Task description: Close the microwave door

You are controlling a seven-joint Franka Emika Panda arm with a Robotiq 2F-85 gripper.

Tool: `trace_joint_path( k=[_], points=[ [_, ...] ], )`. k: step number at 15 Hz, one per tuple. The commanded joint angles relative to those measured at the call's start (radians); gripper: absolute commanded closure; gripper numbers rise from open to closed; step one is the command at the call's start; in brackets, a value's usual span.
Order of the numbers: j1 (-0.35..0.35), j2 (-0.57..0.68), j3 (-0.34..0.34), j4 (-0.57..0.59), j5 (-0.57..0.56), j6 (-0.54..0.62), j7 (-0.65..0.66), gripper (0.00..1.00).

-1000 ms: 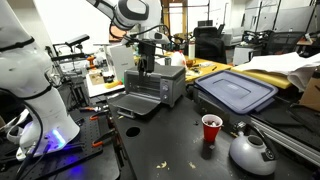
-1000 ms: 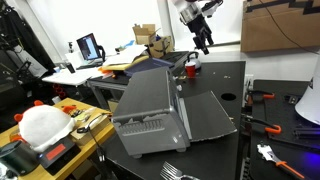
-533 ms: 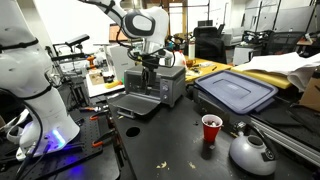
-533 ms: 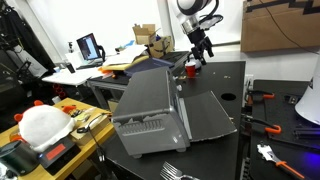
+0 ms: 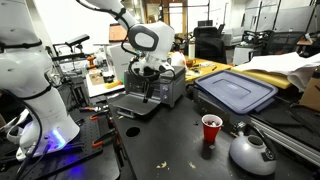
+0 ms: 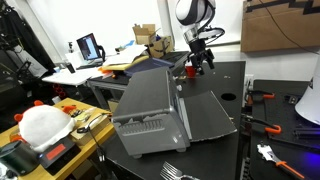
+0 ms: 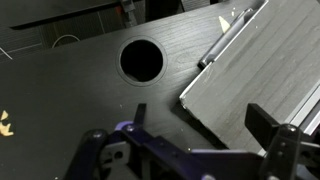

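The microwave [image 5: 168, 84] is a small silver-grey oven on the dark table, also seen from behind in an exterior view [image 6: 150, 100]. The microwave door [image 5: 135, 104] lies dropped open and flat in front of it in both exterior views [image 6: 212, 112]. In the wrist view the door [image 7: 262, 62] fills the right side, with its handle bar [image 7: 222, 46] along the edge. My gripper [image 5: 149, 88] [image 6: 203, 60] hangs well above the door's side edge. It is open and empty [image 7: 180, 135], with a corner of the door showing between its fingers.
A red cup [image 5: 211, 129] and a metal kettle [image 5: 252, 151] stand at the front of the table. A large blue-grey bin lid [image 5: 236, 90] lies beside the oven. A round hole [image 7: 141, 60] is in the tabletop near the door. Tools and clutter line the benches.
My arm has come almost straight down toward the open door's side edge. The door has not moved.
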Motion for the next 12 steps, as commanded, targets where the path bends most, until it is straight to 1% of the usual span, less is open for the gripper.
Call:
trace_joint_path(
  k=[1,4,8,12],
  points=[
    [-0.016,0.028,-0.002,-0.015,0.072,0.027,-0.046,0.0],
    [-0.023,0.059,0.001,-0.021,0.107,0.044,-0.064,0.0],
    [-0.033,0.108,0.0,-0.019,0.102,0.084,-0.096,0.0],
    [-0.065,0.17,0.009,-0.016,0.143,0.141,-0.163,0.0]
  ],
)
